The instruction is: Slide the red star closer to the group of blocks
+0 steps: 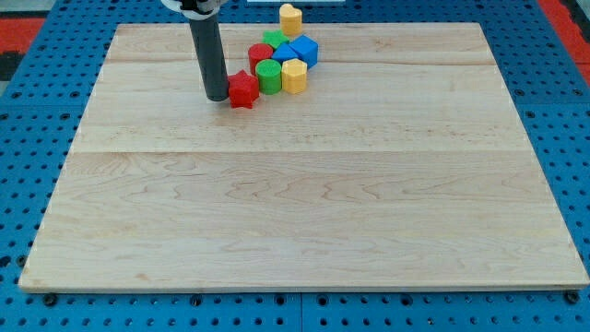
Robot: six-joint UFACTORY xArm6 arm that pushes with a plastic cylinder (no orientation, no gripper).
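Observation:
The red star (243, 89) lies near the view's top on the wooden board (304, 212), touching or almost touching the green cylinder (268, 77) of the group. My tip (218, 96) stands just left of the star, against its left side. The group holds a red cylinder (260, 57), a green block (274, 40), a blue block (300, 51) and a yellow block (293, 77), packed together. A second yellow block (290, 17) stands apart above the group, at the board's top edge.
The board rests on a blue perforated table (37, 138). The dark rod (206, 51) rises from my tip to the view's top edge.

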